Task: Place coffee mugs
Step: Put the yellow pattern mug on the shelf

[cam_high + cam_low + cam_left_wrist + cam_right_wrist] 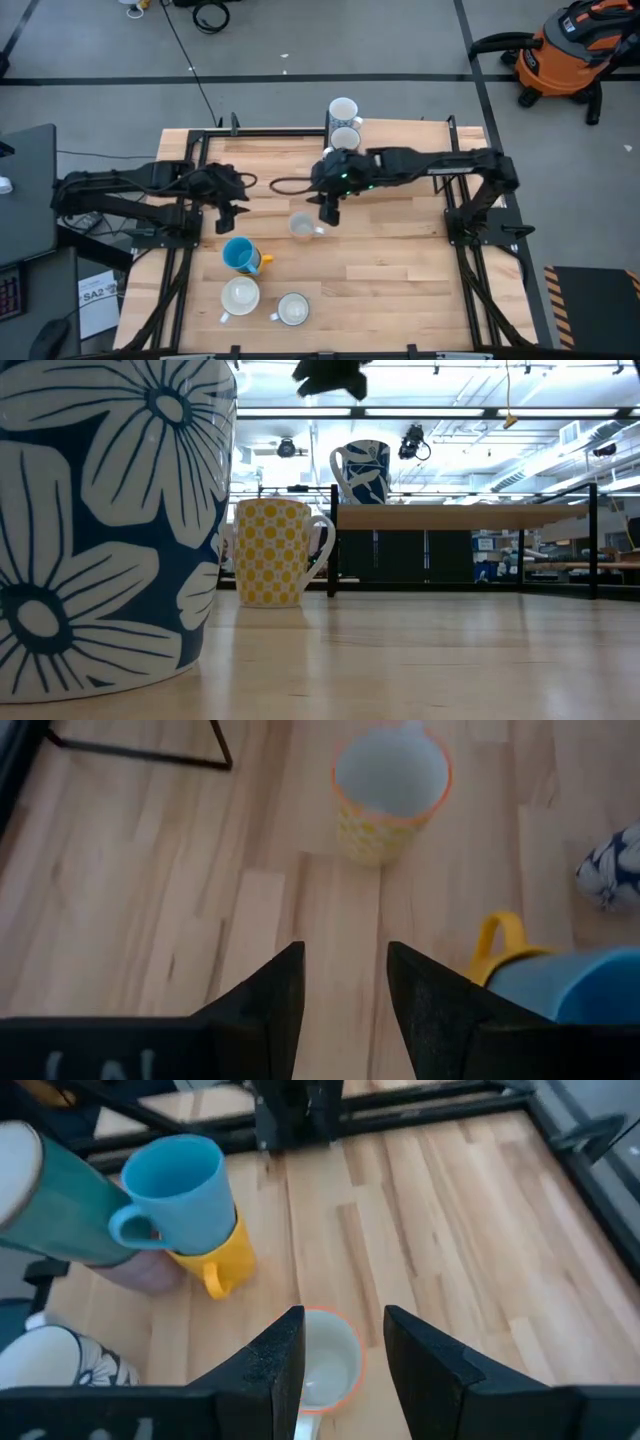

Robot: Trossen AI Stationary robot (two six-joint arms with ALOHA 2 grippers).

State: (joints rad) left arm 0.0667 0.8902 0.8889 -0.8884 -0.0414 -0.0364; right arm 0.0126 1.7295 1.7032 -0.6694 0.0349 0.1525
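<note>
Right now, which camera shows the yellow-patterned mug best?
The low view: the yellow-patterned mug stands upright, side-on, handle visible. The high view shows only its rim, the left wrist view looks down into it, and the right wrist view partly hides it behind fingers.

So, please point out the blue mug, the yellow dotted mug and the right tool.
blue mug (238, 254), high view, inner bowl.
yellow dotted mug (270, 552), low view, side wall.
right tool (330, 214), high view, between fingertips.

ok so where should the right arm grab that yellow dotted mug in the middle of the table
Take the yellow dotted mug by its rim wall, coming straight down. It stands upright with its mouth open, and the right tool, open, hangs above it. Pinch the wall away from the handle, one finger inside, one outside.
</note>
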